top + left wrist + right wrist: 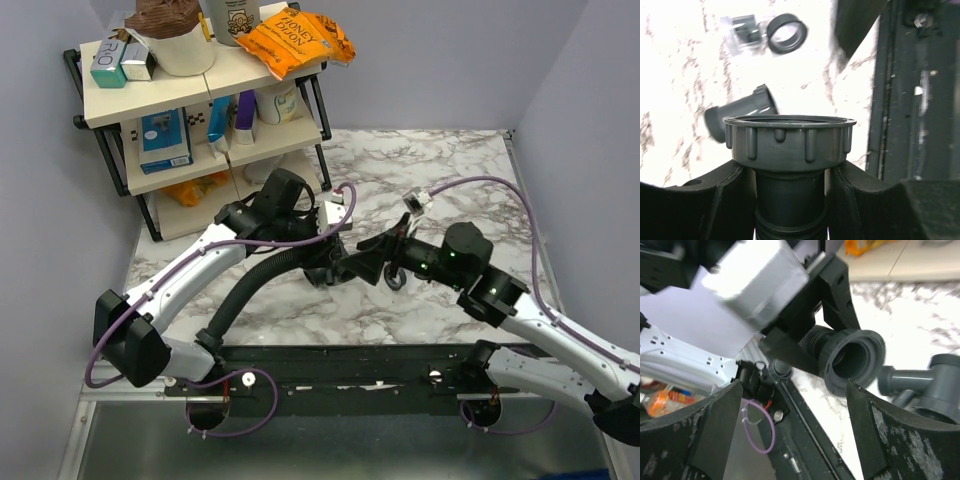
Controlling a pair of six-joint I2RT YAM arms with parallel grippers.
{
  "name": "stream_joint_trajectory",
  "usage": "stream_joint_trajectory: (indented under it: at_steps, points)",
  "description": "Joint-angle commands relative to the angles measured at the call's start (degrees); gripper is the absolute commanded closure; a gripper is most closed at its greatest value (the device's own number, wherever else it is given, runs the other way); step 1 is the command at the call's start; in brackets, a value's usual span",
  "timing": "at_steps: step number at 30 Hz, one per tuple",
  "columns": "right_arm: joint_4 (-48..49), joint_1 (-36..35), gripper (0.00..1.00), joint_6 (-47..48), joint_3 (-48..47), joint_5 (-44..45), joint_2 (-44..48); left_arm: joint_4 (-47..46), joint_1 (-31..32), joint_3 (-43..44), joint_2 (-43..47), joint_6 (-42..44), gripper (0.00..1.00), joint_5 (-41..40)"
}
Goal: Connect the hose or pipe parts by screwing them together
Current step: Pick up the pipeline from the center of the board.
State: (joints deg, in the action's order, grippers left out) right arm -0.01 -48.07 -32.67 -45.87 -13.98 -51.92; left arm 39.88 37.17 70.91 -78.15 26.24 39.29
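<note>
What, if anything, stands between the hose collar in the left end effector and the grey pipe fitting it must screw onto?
Nothing visible does. The right wrist view shows the hose collar beside the pipe fitting, with only bare marble table in the gap between them. The right end effector is open, its fingers either side of that gap, not in it.

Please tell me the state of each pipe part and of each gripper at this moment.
black ribbed hose: collar end clamped in the left gripper, screwed to nothing.
grey branched fitting: lying loose on the table, not connected.
ring nut: lying loose on the table, apart from the fitting.
left gripper: shut on the hose neck, just under the collar.
right gripper: open, empty.
</note>
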Motion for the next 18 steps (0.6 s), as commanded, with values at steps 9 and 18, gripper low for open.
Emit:
stream_joint_trajectory:
  at_steps: [9, 18]
  points:
    - [13.54, -1.40, 0.06, 0.49, 16.60, 2.20, 10.18, -9.36, -6.76, 17.57, -4.73, -21.65, 1.00, -3.43]
    - [24.43, -6.15, 0.00, 10.60, 3.95, 12.65, -5.20, -21.24, -7.28, 20.85, -0.18, -40.99, 1.00, 3.25]
